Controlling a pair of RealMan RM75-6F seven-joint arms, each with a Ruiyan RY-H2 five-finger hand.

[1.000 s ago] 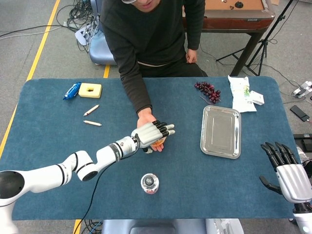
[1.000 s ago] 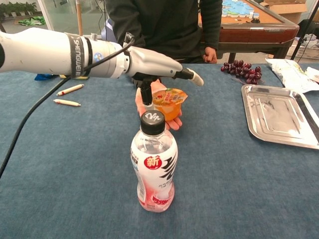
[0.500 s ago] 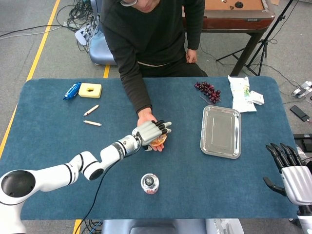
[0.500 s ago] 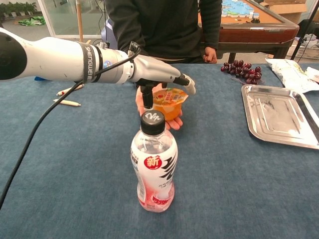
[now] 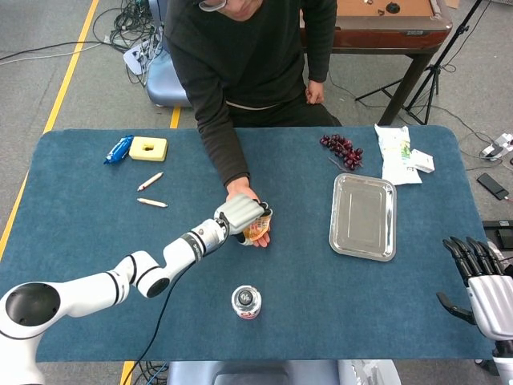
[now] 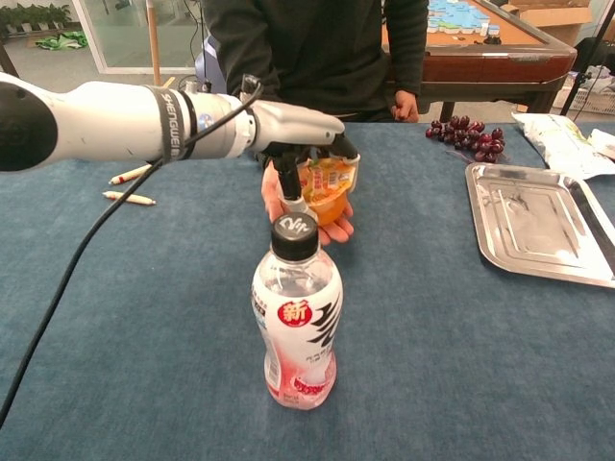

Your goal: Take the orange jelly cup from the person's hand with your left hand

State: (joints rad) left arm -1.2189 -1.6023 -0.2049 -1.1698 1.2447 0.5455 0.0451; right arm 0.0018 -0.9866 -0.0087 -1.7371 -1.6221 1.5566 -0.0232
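The orange jelly cup (image 5: 257,230) (image 6: 328,188) sits tilted on the person's upturned palm (image 5: 240,192) (image 6: 335,230) near the table's middle. My left hand (image 5: 239,212) (image 6: 299,128) lies over the cup from the left. Its fingers curl down over the cup's top and far side, and its thumb presses the near left side, so it grips the cup while the palm still carries it. My right hand (image 5: 483,282) hangs off the table's right front corner, fingers apart and empty, seen only in the head view.
A drink bottle (image 5: 247,301) (image 6: 296,322) stands just in front of the cup. A steel tray (image 5: 363,250) (image 6: 488,232) lies to the right, with grapes (image 5: 343,149) (image 6: 468,136) and snack packets (image 5: 398,154) behind it. A yellow block (image 5: 148,148), blue wrapper (image 5: 119,149) and two sticks (image 5: 151,181) lie far left.
My left hand's fingers, stretched out above the cup before, have curled down and closed around it. The cup has tipped slightly. My right hand has shifted a little sideways.
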